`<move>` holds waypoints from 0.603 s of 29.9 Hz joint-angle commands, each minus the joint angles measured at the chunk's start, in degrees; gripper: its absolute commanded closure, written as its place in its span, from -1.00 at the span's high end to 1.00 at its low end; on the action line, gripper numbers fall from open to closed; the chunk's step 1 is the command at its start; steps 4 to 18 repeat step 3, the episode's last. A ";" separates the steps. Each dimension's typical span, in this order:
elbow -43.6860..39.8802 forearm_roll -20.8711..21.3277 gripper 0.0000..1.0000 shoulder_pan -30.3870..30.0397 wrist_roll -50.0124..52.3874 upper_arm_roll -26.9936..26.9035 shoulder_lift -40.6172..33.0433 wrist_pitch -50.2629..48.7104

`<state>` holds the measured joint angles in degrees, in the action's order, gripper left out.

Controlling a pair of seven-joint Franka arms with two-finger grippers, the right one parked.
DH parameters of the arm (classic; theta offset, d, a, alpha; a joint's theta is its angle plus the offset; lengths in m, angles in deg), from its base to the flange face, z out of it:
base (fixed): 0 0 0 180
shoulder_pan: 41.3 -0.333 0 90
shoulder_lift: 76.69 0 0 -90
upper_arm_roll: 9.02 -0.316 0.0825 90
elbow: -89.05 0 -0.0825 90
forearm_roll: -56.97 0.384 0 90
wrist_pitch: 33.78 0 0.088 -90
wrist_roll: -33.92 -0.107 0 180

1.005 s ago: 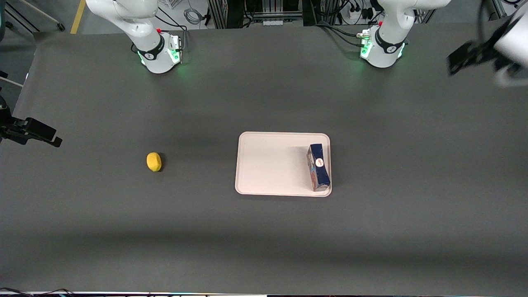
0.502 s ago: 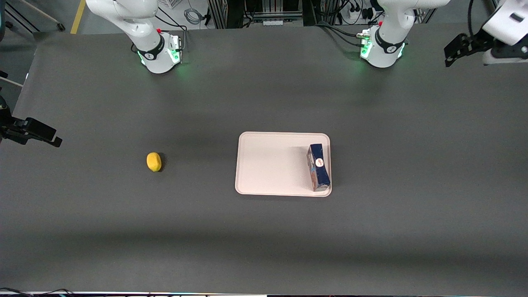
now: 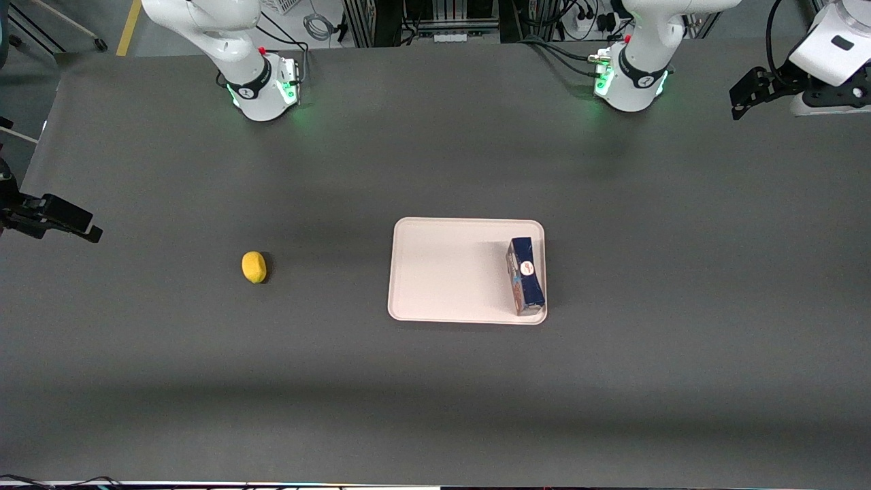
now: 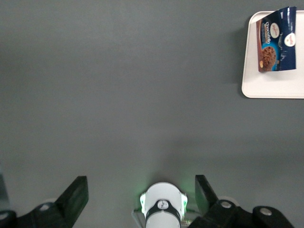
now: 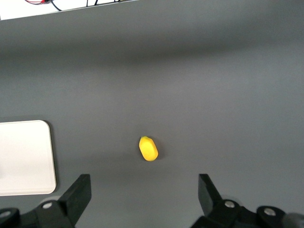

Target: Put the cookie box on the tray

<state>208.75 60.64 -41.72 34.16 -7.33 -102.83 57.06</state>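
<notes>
The dark navy cookie box (image 3: 526, 275) lies on the pale pinkish tray (image 3: 449, 272), along the tray's edge toward the working arm's end. It also shows in the left wrist view (image 4: 276, 40), on the tray (image 4: 270, 88). My left gripper (image 3: 740, 101) is open and empty. It hangs high at the working arm's end of the table, far from the tray and farther from the front camera than it. In the left wrist view the gripper (image 4: 138, 195) has its fingers wide apart over bare table.
A small yellow lemon-like object (image 3: 253, 267) lies toward the parked arm's end of the table, level with the tray, and shows in the right wrist view (image 5: 148, 148). The working arm's base (image 3: 629, 82) stands at the table's back edge.
My left gripper has drifted a little and steadied at the working arm's end of the table, no longer blurred. The cookie box, tray and yellow object have not moved.
</notes>
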 commanded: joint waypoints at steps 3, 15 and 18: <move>-2.98 -0.59 1.00 -1.07 -1.38 0.69 1.96 -0.31; -2.98 -0.59 1.00 -1.07 -1.38 0.69 1.96 -0.31; -2.98 -0.59 1.00 -1.07 -1.38 0.69 1.96 -0.31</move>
